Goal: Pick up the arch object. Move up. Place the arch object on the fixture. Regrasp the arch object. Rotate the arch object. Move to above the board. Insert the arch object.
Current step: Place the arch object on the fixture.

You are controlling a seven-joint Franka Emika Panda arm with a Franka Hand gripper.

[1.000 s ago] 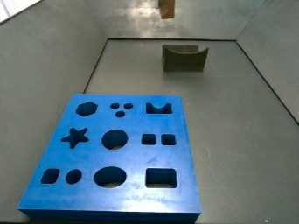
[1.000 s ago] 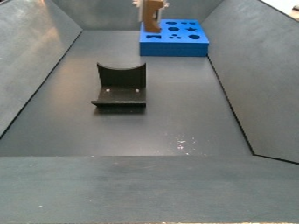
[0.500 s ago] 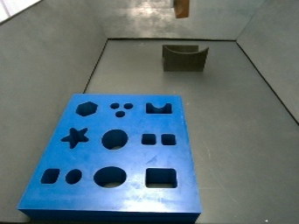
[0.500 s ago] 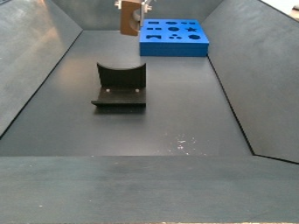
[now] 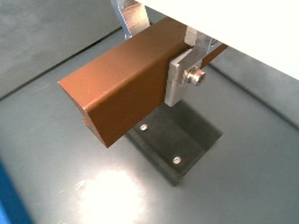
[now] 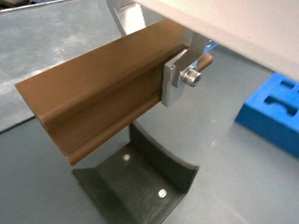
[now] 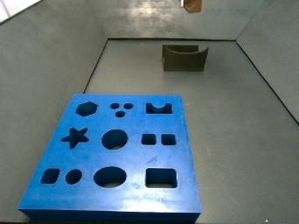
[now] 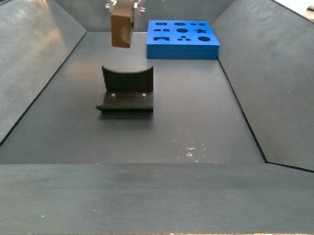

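My gripper (image 5: pixel 163 54) is pinching the arch object (image 5: pixel 122 86), the orange-brown bar, between its silver finger plates; one finger (image 6: pixel 176 77) shows flat against the bar's side in both wrist views, the other only partly, behind the bar. I hold the bar in the air, clear of everything below.

Taking the fixture (image 8: pixel 127 92) as the landmark: in both wrist views the dark fixture (image 6: pixel 140 182) lies directly under the bar, its base plate and two screws visible past the bar's lower edge, with a gap between them. In a side view the bar (image 8: pixel 121 24) hangs above the fixture, slightly toward its left edge. A few seconds ago it hung farther right in that view, nearer the board (image 8: pixel 183 39); it has travelled away from the board and come over the fixture. In a side view only the bar's lower tip (image 7: pixel 193 5) shows at the top edge, above the fixture (image 7: pixel 184 58); it has shifted right there since the earlier picture. The board (image 7: pixel 114 155) stays well apart from the fixture, unmoved.
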